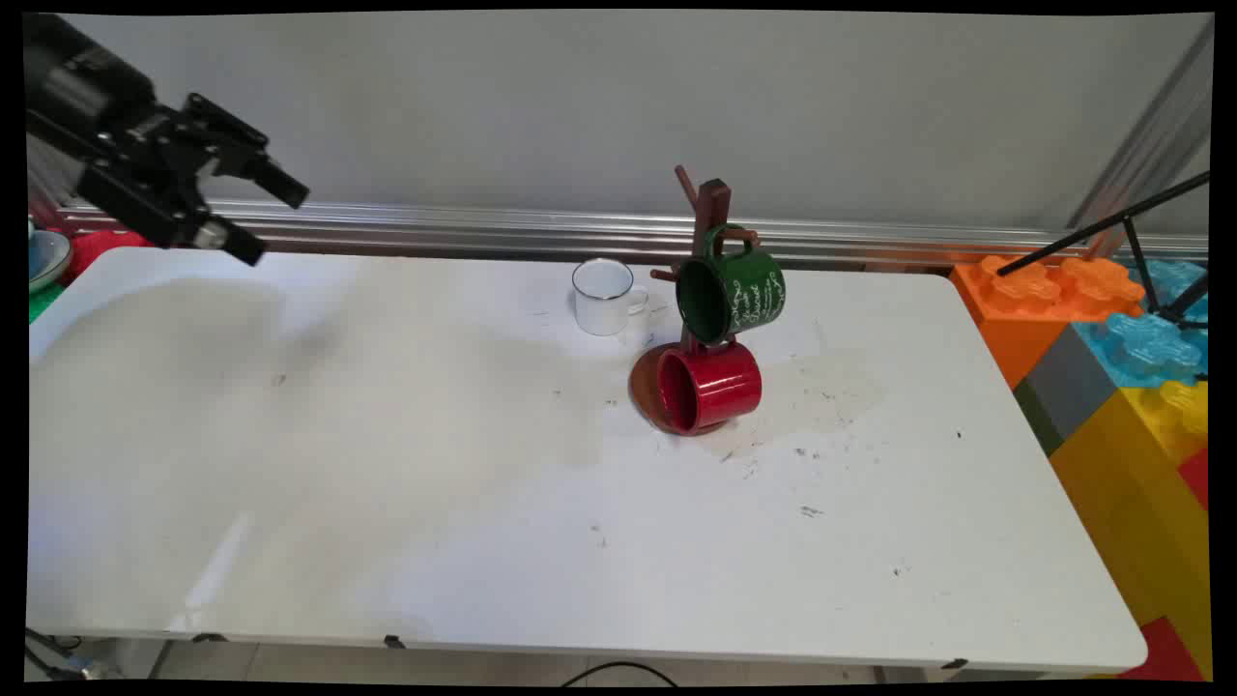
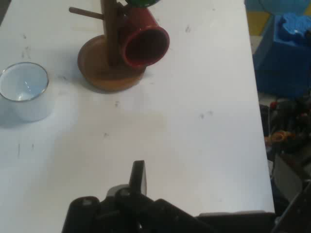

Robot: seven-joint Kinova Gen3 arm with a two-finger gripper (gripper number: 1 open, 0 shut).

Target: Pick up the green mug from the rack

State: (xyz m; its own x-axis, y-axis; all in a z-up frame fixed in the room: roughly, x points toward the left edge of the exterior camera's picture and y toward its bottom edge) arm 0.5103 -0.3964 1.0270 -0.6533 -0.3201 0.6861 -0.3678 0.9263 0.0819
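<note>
Your black two-finger pincer hangs high over the far left corner of the white tabletop, tilted down toward the middle, and it holds nothing. In the main view its two fingers stand apart with clear air between them, so read it as open; the hand view shows both fingers, one left of centre and one at the lower right edge, which agrees. Nothing lies near it — the closest things are well apart from it, across the tabletop. There a dark wooden mug tree with pegs and a round base stands toward the far middle. A dark green enamel mug with white lettering hangs by its handle from an upper peg, mouth turned toward the near left. Below it a glossy red mug lies tilted on its side over the round base, touching the post; whether it hangs from a low peg or only rests on the base you cannot tell. A small white enamel mug with a dark rim stands upright on the tabletop just beside the tree, on its left, not on any peg.
</note>
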